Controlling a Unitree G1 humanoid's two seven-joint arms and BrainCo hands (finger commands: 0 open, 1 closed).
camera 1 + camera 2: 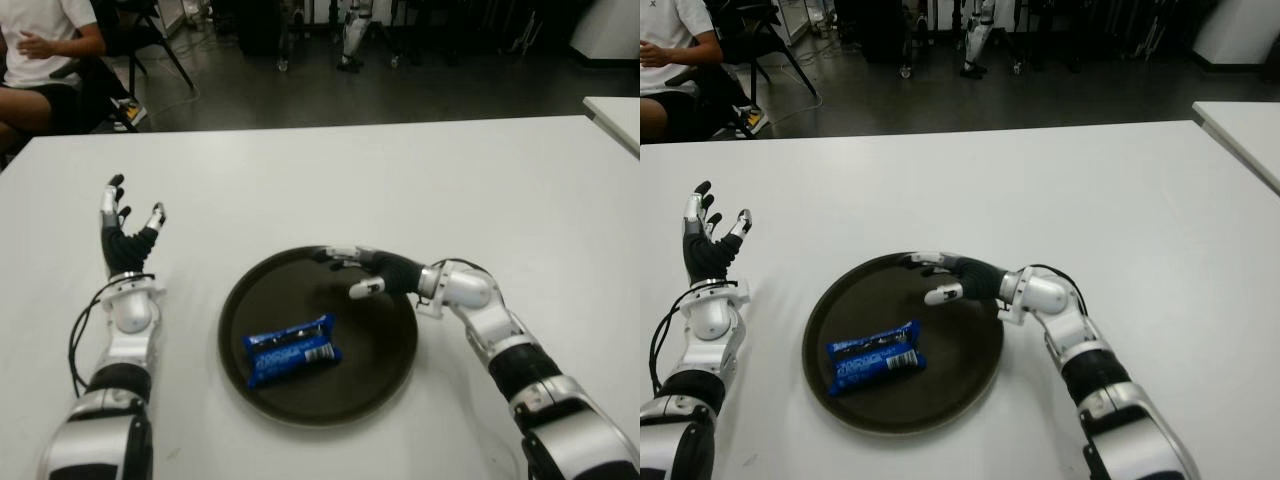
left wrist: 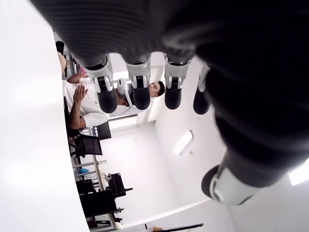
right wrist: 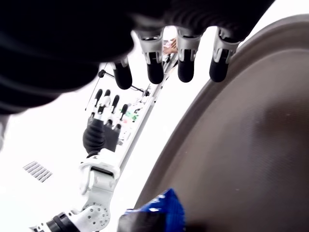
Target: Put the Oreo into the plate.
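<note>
The dark-fingered left hand is being held open, fingers extended, beside the white worktop; a seated person in a white shirt is being seen beyond.

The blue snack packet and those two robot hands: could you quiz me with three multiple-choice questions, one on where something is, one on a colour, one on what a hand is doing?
1. Where does the Oreo packet lie?
A. On the bare table beside the plate
B. In the plate
C. In the left hand

2. What colour is the plate?
A. Dark brown
B. White
C. Red

3. What state is the right hand in?
A. Closed around the packet
B. Open, holding nothing
C. Curled into a fist on the table

Answers:
1 B: the packet sits inside the plate's rim, toward the robot's left.
2 A: the round plate shows dark against the white table.
3 B: its fingers are spread over the plate's far part, apart from the packet; the left hand shows to the plate's left, also open.
</note>
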